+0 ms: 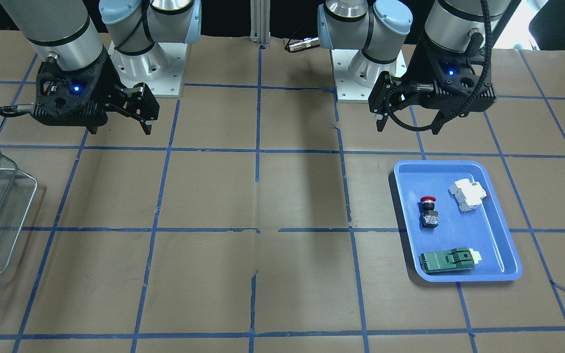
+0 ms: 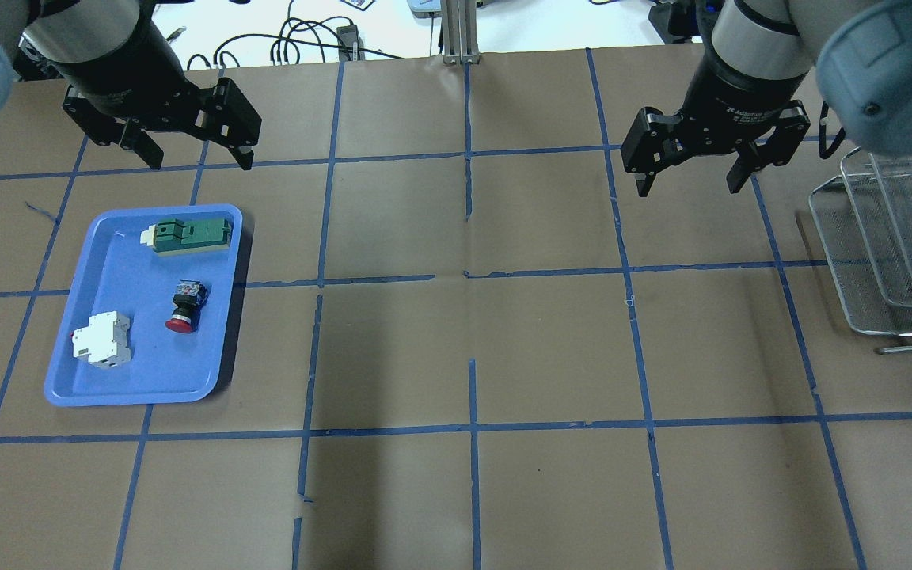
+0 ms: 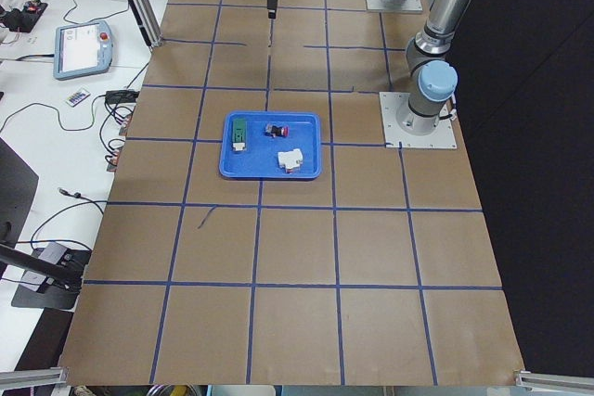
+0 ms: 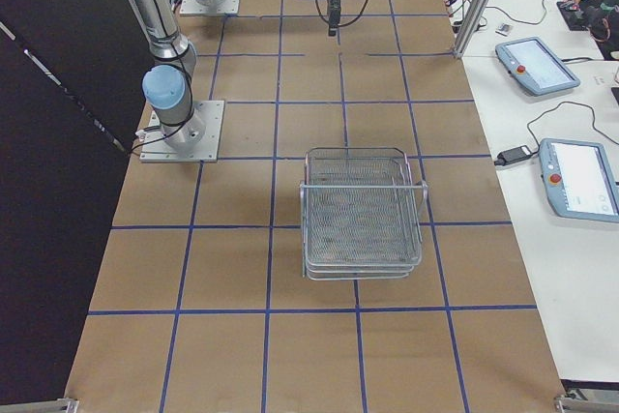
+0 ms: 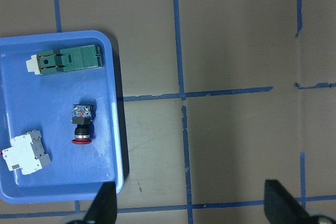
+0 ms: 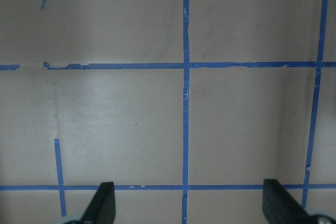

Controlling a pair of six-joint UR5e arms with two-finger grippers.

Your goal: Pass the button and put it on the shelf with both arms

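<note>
Overhead exterior view is showing the button [image 2: 184, 305] lying on its side in the blue tray [image 2: 139, 356] on the robot's left, between a green switch [image 2: 191, 235] and a white breaker [image 2: 101, 339] — touching neither. The left gripper [image 2: 203, 162] is hovering just beyond the tray with its jaws spread wide and empty. The right gripper [image 2: 688, 188] is hanging equally open and empty — near the wire shelf [image 2: 860, 261] at the table's right end.
</note>
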